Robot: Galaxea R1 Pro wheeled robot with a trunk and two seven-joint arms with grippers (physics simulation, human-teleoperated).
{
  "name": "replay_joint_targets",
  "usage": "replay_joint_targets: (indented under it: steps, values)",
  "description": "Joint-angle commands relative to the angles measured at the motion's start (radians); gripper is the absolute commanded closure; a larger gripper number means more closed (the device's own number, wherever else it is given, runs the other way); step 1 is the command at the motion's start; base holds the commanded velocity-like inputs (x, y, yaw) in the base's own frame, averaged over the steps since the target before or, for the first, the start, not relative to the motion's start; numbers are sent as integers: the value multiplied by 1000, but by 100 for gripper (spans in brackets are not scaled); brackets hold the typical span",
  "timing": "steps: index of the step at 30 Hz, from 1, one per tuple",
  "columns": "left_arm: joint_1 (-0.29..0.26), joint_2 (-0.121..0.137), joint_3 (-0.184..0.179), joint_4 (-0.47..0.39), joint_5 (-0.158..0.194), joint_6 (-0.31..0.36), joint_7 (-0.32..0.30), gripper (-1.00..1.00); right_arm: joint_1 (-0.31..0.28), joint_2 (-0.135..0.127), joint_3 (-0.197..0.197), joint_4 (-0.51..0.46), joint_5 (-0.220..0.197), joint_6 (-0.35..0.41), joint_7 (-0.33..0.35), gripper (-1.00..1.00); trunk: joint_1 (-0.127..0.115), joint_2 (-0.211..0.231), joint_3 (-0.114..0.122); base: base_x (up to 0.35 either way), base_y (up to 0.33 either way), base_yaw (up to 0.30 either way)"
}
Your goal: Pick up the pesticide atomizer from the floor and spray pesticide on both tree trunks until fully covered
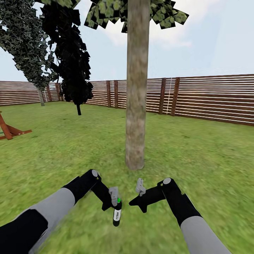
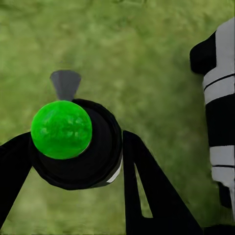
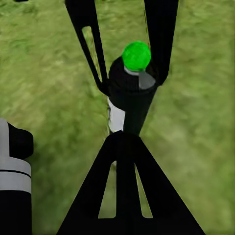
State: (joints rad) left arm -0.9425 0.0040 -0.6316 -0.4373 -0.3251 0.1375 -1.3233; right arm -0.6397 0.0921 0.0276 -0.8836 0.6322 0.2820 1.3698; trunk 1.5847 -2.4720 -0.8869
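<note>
The pesticide atomizer (image 1: 117, 213) is a slim black sprayer with a white label and a green cap (image 2: 61, 129). My left gripper (image 1: 115, 205) is shut on it and holds it upright well above the grass floor (image 1: 197, 158). In the right wrist view the atomizer (image 3: 128, 95) stands between the left gripper's fingers (image 3: 159, 39). My right gripper (image 1: 131, 203) is shut on nothing, its tip (image 3: 125, 139) right beside the atomizer's body. One tree's thick grey-brown trunk (image 1: 136, 106) rises straight ahead, a short way beyond both grippers. A second grey-trunked tree (image 1: 41, 96) stands far back left by the fence.
A near-black cypress (image 1: 74, 70) stands back left of the near trunk. A brown slatted fence (image 1: 211, 98) closes the lawn behind. A red-brown wooden frame (image 1: 10, 131) sits at the left edge. My right forearm (image 2: 220, 122) hangs close beside the left gripper.
</note>
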Motion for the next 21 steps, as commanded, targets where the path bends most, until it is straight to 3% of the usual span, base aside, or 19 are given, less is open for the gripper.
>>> replay_joint_targets:
  steps: [1,4,5,6,8,9,12,13,14,15,16,17,18,19,20,21]
  values:
    - [-3,30,3,0,1,2,-1,100,0,0,0,0,0,0,0,100,0,0,0,0,0,0]
    - [-6,99,7,0,1,45,3,100,0,0,-1,1,1,0,1,100,0,0,0,0,0,0]
    - [-6,123,33,0,2,53,5,100,0,-1,-1,1,2,0,1,100,0,0,0,0,0,0]
    - [-6,139,85,1,2,58,7,100,0,-2,-2,1,2,-1,0,100,0,0,0,0,0,0]
    - [-6,166,234,5,1,63,39,100,0,-8,-5,8,3,-3,-3,100,0,0,0,0,0,0]
    - [-5,174,290,6,0,64,68,100,2,-27,-7,19,4,-5,-7,100,0,0,0,0,0,0]
    - [2,180,391,20,3,65,203,100,3,-170,-13,144,4,-7,-28,100,0,0,0,0,0,0]
    - [3,178,422,60,5,65,270,100,5,-215,-17,218,3,-8,-87,100,0,0,0,0,0,0]
    - [3,171,463,112,13,64,356,100,6,-263,-39,302,1,-9,-188,100,0,0,0,0,0,0]
    - [3,160,506,153,31,62,446,100,10,-308,-81,382,-1,-10,-292,-100,0,0,0,0,0,0]
    - [4,152,536,181,53,61,515,100,11,-336,-128,436,-3,-14,-362,-100,0,0,0,0,0,0]
    - [4,140,564,220,93,59,612,100,13,-368,-221,501,-5,-36,-455,-100,0,0,0,0,0,0]
    - [4,133,575,242,118,57,662,100,13,-380,-286,527,-6,-59,-502,-100,0,0,0,0,0,0]
    - [4,123,582,263,149,51,706,100,13,-388,-376,543,-9,-105,-550,-100,0,0,0,0,0,0]
    - [4,108,588,290,188,34,754,100,14,-395,-515,558,-10,-180,-619,-100,0,0,0,0,0,0]
    - [4,102,591,304,207,19,781,100,14,-397,-601,564,-11,-225,-661,-100,0,0,0,0,0,0]
